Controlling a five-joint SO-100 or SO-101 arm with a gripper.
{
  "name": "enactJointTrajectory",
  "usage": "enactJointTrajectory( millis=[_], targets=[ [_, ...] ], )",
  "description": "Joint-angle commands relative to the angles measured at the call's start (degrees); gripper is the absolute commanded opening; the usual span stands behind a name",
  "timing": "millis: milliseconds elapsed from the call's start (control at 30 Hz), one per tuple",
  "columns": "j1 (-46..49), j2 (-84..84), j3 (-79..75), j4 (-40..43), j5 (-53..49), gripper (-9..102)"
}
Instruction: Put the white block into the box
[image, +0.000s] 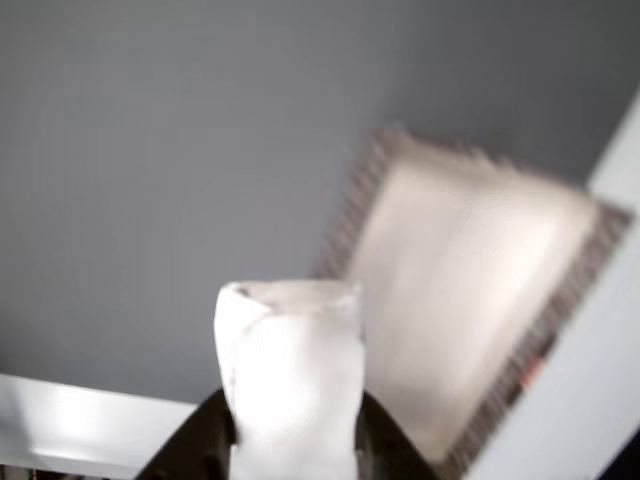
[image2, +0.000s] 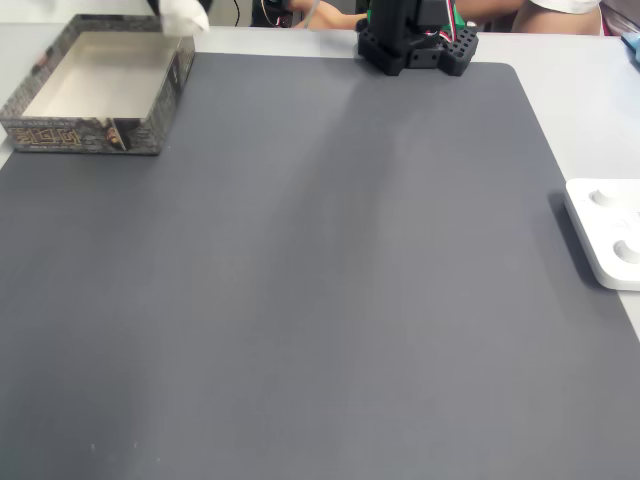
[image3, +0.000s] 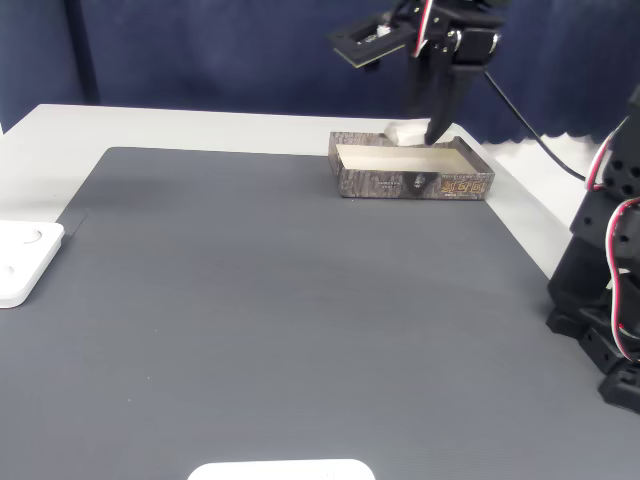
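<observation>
Nearest the lens in the other view, the white block (image: 292, 385) stands clamped between two dark fingers (image: 205, 440) at 6 o'clock; the hand (image: 293, 440) is pinching it, one finger pressed to each flank. Beyond it, toward 2 o'clock, lies the box (image: 585, 275), blurred, its pale interior open and unobstructed.

On the counter (image2: 330, 280) in a fixed view, a dark grey mat covers most of the surface. A flat white device (image2: 605, 235) sits at 3 o'clock, well apart from the work. At 11 o'clock, the box (image2: 60, 135) rests at the mat's far corner, and the block (image2: 185, 15) shows above its far rim.

From the opposite fixed view, the box (image3: 415, 183) sits at 1 o'clock, with the block (image3: 405, 131) just beyond its back wall, held off the surface by the hand (image3: 432, 128).

Assessment: transport step, late stage. The block is lifted and carried to the box but appears to hang at the far rim, not squarely over the interior. The next move calls for a short shift toward the box centre, then a spread of the fingers. Risk: a release here may strike the rim.

Arm pose: reached out high, wrist bent down, fingers pointing steeply downward at the box's far edge.
</observation>
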Motion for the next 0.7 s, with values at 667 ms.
enactJointTrajectory(
  millis=[667],
  targets=[
    [6.06, -15.03, -17.49, -3.69, -11.69, -2]
  ],
)
